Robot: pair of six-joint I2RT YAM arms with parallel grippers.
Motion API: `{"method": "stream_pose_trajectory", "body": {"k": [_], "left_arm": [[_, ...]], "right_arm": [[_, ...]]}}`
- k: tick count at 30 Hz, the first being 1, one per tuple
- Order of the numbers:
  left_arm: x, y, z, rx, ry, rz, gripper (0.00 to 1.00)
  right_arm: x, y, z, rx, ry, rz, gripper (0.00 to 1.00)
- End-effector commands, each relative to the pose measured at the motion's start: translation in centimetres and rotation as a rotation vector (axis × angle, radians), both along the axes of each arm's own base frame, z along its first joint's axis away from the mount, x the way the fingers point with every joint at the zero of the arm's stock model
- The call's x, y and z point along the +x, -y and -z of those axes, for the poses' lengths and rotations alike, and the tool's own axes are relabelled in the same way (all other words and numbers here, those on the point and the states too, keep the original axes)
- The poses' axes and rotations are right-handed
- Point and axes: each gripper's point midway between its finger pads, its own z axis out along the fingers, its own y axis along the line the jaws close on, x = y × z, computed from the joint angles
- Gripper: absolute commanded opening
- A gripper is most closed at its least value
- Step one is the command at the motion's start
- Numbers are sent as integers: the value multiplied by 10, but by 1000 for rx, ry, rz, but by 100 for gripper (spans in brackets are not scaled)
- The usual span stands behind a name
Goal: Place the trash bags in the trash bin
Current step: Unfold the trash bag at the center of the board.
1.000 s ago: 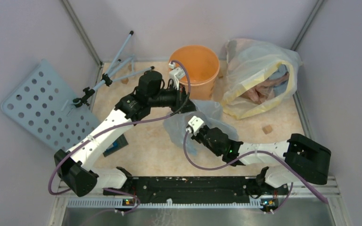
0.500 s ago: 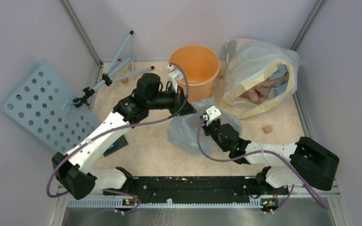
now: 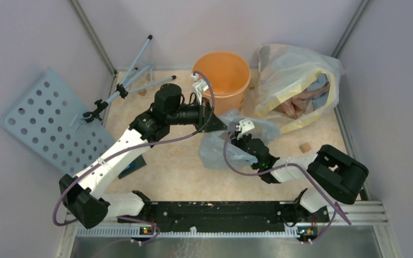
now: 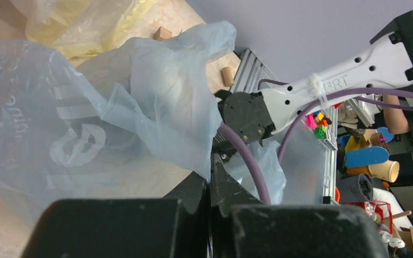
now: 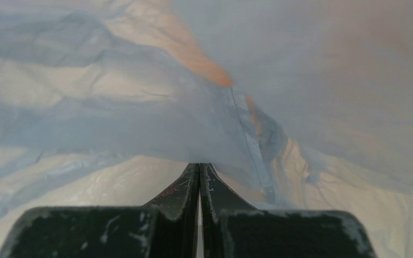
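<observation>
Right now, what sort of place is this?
Probably a robot test cell in a lab: grey panel walls on aluminium framing enclose the table, with staged props like the orange bucket.

Top cam sits high above and behind the arm bases (image 3: 130, 203), which run along the bottom of its frame, so it looks down over the whole table (image 3: 177, 172) from far off. Left wrist cam rides right behind the left gripper (image 4: 211, 174) at bottom centre, facing the trash bag (image 4: 86, 118) and the right arm (image 4: 349, 80) upper right, both also in the top view. Right wrist cam is jammed in close, the bag filling its frame
</observation>
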Motion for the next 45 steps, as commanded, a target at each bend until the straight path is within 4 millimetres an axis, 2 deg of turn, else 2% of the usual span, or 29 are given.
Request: {"method": "stream_pose_trajectory", "body": {"k": [1,7,11,16,21,28,33,35,39,42,45], "left_arm": [[-12,-4,-35,-107,78,23,0],[-14,-5,-54,-172,113,5,0],[-14,0,-49,-174,75,25,0],[-7,-1,-30,-139,62,-12,0],[-5,-1,-26,-130,53,-21,0],[-7,2,-33,-152,54,-2,0],[-5,1,-37,-150,63,-11,0],[-11,4,-43,-176,57,27,0],[-25,12,-63,-249,68,125,0],[-23,16,-74,-261,83,140,0],[-19,19,-89,-277,111,136,0]], "right_arm": [[15,4,-20,175,1,23,0],[10,-6,-30,172,2,-45,0],[5,-15,-48,208,5,-93,0],[5,-2,-91,300,76,-51,0],[13,13,-106,322,110,42,0],[23,12,-98,367,141,83,0],[25,33,-107,427,190,173,0],[27,33,-106,430,192,180,0],[37,7,-95,377,146,125,0],[44,-16,-70,326,59,78,0],[45,-24,-54,353,27,69,0]]}}
